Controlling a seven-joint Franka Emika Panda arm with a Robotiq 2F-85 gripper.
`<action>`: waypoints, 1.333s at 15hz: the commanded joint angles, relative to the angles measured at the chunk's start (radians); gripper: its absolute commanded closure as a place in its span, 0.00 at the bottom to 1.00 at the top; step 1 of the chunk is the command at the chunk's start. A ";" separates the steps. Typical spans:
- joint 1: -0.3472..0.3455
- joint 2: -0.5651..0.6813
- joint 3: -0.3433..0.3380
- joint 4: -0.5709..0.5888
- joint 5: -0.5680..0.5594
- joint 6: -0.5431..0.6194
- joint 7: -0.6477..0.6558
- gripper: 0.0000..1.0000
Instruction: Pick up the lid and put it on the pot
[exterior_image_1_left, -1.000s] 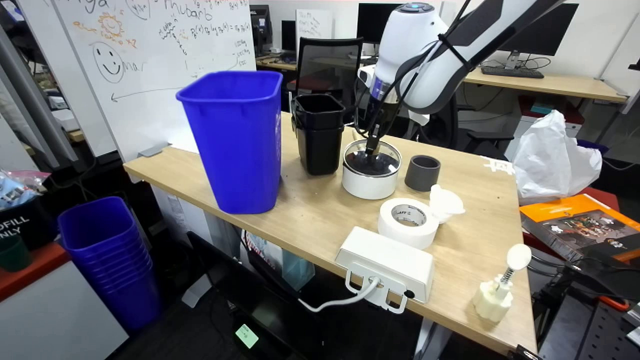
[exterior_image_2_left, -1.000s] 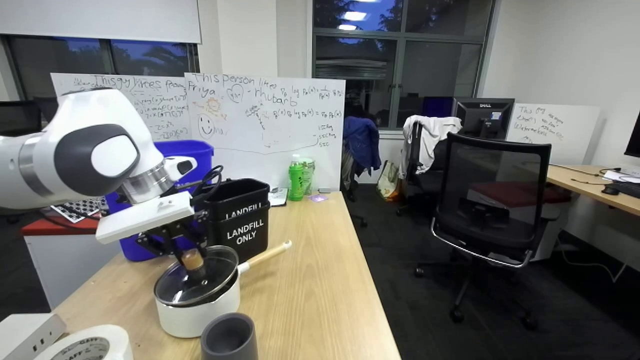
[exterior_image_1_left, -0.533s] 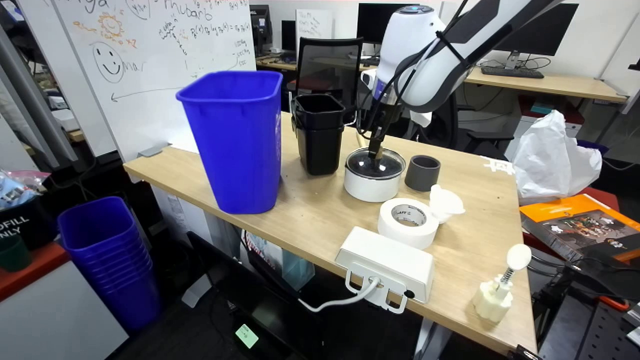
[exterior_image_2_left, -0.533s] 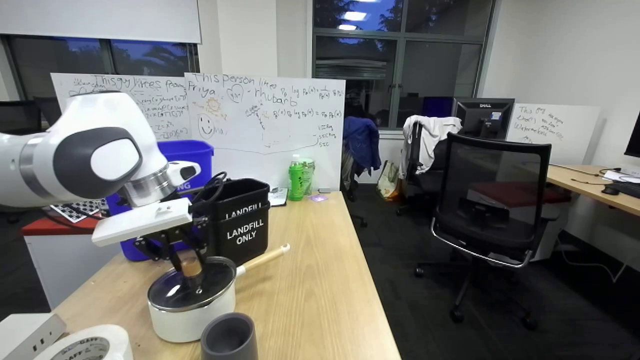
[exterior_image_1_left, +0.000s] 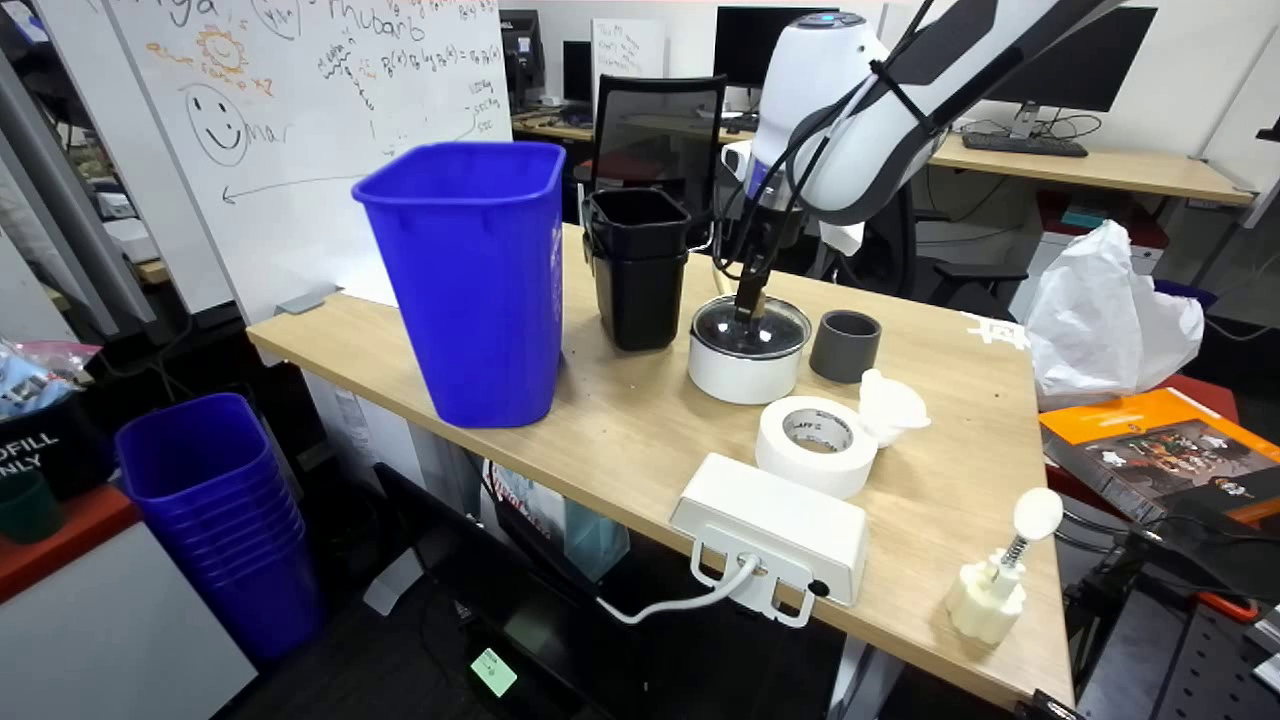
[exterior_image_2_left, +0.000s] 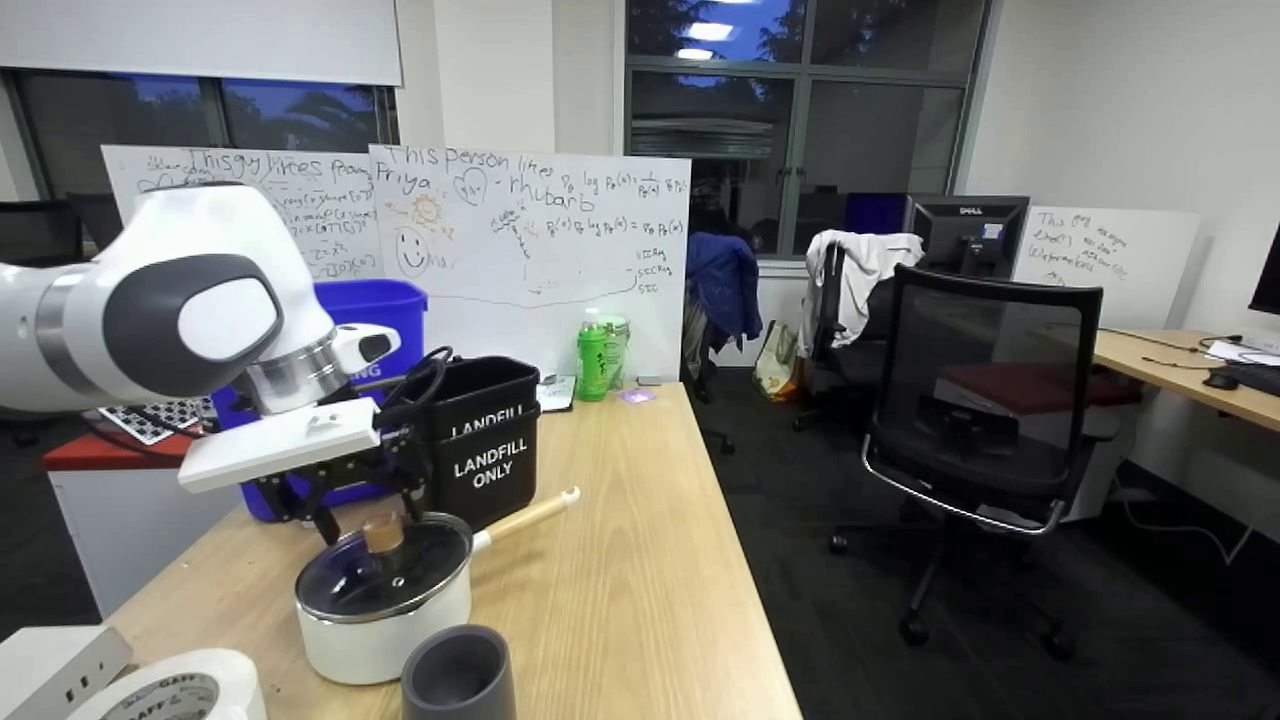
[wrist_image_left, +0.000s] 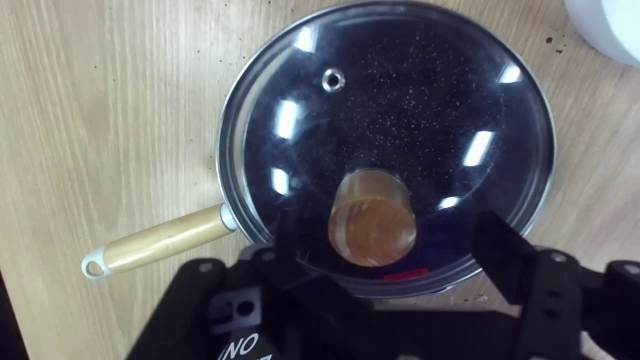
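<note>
Covering the pot, the lid shows a red streak only in the wrist view, hand spread apart.

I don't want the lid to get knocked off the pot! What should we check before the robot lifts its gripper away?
1. Lid on the pot: ok, it covers the top in both exterior views.
2. Lid snug all the way round: cannot tell, the gripper hides part of it in the wrist view.
3. Gripper open: ok, its jaws stand apart.
4. Knob free: ok, the wrist view shows a gap between it and the fingers on both sides.
5. Gripper up clear of the lid: not ok, its fingers are low, on either side of the knob.
6. Grey cup not under the gripper: ok, it stands beside the pot.
</note>
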 joint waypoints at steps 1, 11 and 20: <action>-0.003 -0.003 0.002 -0.005 -0.017 0.000 0.000 0.31; -0.001 0.001 -0.004 -0.007 -0.042 0.004 -0.002 0.82; 0.000 -0.010 0.004 -0.005 -0.140 0.009 -0.115 0.04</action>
